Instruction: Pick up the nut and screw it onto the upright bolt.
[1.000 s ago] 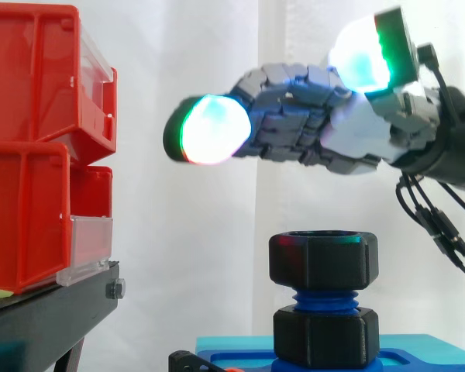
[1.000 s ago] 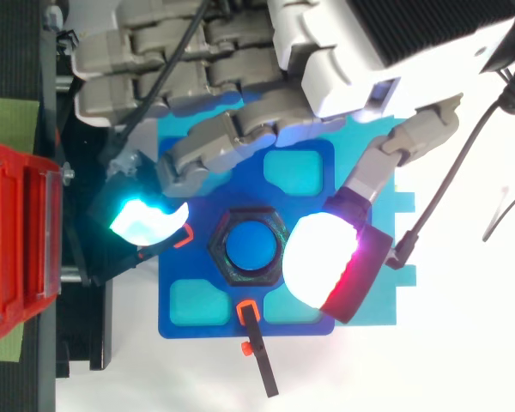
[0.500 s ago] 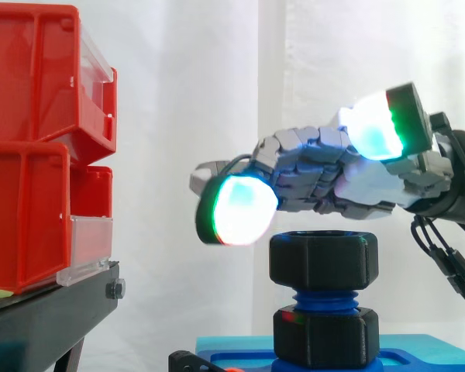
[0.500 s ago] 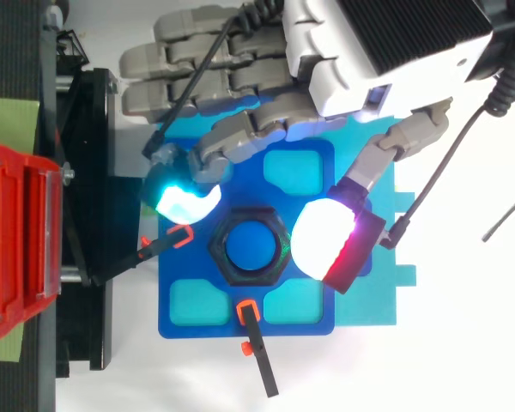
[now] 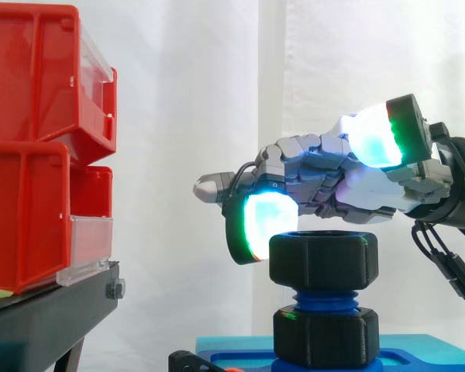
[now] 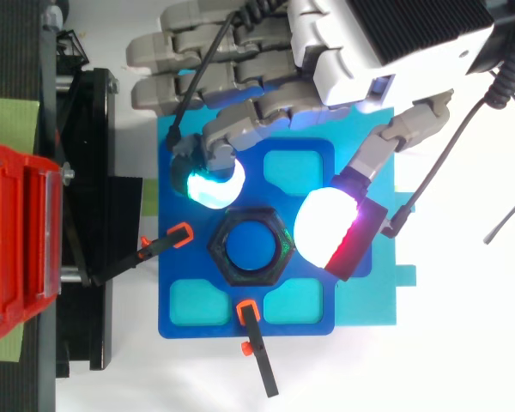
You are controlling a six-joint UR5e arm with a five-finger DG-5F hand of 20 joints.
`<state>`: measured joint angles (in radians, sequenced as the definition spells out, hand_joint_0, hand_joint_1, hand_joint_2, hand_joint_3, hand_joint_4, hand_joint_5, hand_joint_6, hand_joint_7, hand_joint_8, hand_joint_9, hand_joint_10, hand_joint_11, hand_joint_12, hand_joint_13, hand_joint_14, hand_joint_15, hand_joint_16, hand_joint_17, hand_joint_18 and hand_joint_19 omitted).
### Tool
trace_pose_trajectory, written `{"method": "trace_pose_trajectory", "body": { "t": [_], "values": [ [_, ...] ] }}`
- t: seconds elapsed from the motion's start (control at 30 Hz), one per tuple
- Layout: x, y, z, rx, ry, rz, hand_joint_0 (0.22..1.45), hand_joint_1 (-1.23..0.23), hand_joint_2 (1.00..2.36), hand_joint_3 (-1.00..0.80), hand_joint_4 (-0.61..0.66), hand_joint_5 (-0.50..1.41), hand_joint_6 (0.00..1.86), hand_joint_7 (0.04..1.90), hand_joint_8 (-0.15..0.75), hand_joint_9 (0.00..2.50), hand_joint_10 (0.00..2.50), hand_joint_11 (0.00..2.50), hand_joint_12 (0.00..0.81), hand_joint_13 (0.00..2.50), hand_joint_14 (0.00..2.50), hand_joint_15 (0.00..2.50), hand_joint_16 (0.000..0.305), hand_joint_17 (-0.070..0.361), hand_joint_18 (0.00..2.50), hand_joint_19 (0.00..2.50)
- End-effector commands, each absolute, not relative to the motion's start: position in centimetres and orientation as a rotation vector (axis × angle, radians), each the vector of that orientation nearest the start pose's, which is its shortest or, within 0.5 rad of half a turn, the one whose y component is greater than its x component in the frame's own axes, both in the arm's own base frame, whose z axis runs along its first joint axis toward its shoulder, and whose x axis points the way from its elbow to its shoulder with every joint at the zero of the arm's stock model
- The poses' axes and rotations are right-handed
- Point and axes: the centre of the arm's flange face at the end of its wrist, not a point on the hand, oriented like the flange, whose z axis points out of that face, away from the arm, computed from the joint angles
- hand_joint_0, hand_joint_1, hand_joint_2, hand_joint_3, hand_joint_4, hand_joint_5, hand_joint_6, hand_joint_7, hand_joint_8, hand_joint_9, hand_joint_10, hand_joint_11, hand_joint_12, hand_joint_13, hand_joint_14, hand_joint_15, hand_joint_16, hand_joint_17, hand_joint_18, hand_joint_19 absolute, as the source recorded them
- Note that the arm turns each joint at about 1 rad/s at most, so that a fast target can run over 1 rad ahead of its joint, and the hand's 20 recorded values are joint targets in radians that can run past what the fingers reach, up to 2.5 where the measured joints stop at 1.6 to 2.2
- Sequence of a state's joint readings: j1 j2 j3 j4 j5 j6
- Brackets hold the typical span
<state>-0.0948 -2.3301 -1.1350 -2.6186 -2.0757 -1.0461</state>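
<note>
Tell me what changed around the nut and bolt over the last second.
The hand came down from well above the nut to about its level. Its fingertips drew in on either side of the nut, but nothing is gripped yet. The nut stayed on top of the blue bolt. The lower nut, base and red bins did not move.

The nut (image 5: 322, 260) is black, the bolt (image 5: 323, 299) blue, the bins (image 5: 31, 155) red — the hand (image 5: 318, 174) grey.
</note>
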Motion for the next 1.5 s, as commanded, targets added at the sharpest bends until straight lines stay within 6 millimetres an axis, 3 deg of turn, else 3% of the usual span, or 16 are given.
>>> {"method": "trace_pose_trajectory", "body": {
  "t": [0.0, 0.3, 0.47, 0.53, 0.7, 0.77, 1.0, 1.33, 1.47],
  "values": [
    [75.8, -15.8, 26.7, 0.006, 1.431, 0.7, 0.46, -0.12, 1.0, -0.5, 0.2, -0.1, 0.5, 1.13, 0.223, 0.29, 0.0, 0.0, 0.313, 0.0, 0.0, 0.0, 0.043, 0.097, 0.0, 0.0],
    [75.8, -15.8, 26.6, 0.005, 1.434, 0.704, 0.48, -0.22, 1.0, -0.5, 0.2, -0.03, 0.5, 1.28, 0.247, 0.63, 0.0, 0.0, 0.293, 0.14, 0.0, 0.0, 0.038, 0.085, 0.0, 0.0],
    [75.8, -15.8, 26.6, 0.008, 1.433, 0.702, 0.49, -0.24, 1.0, -0.5, 0.19, -0.01, 0.5, 1.32, 0.242, 0.71, 0.0, 0.0, 0.285, 0.19, 0.0, 0.0, 0.034, 0.077, 0.0, 0.0],
    [75.8, -15.8, 26.7, 0.005, 1.427, 0.701, 0.49, -0.24, 1.0, -0.5, 0.2, -0.04, 0.5, 1.2, 0.236, 0.7, 0.0, 0.0, 0.287, 0.19, 0.0, 0.0, 0.034, 0.076, 0.0, 0.0],
    [76.0, -15.9, 27.2, -0.007, 1.406, 0.7, 0.49, -0.24, 1.0, -0.5, 0.22, -0.05, 0.5, 1.15, 0.237, 0.69, 0.0, 0.0, 0.293, 0.16, 0.0, 0.0, 0.035, 0.08, 0.0, 0.0],
    [76.6, -15.9, 28.5, -0.023, 1.384, 0.707, 0.49, -0.24, 1.0, -0.5, 0.23, -0.06, 0.5, 1.09, 0.235, 0.69, 0.0, 0.0, 0.292, 0.15, 0.0, 0.0, 0.036, 0.081, 0.0, 0.0],
    [76.8, -16.0, 29.7, -0.034, 1.388, 0.715, 0.48, -0.25, 1.0, -0.5, 0.23, -0.1, 0.5, 0.85, 0.228, 0.63, 0.0, 0.0, 0.302, 0.1, 0.0, 0.0, 0.038, 0.086, 0.0, 0.0],
    [77.0, -14.7, 29.3, -0.034, 1.395, 0.719, 0.47, -0.25, 1.0, -0.5, 0.24, -0.11, 0.5, 0.79, 0.225, 0.61, 0.0, 0.0, 0.309, 0.08, 0.0, 0.0, 0.04, 0.09, 0.0, 0.0],
    [76.7, -14.4, 28.0, -0.021, 1.394, 0.714, 0.47, -0.25, 1.0, -0.5, 0.25, -0.11, 0.5, 0.81, 0.227, 0.62, 0.0, 0.0, 0.305, 0.09, 0.0, 0.0, 0.04, 0.09, 0.0, 0.0]
  ]
}}
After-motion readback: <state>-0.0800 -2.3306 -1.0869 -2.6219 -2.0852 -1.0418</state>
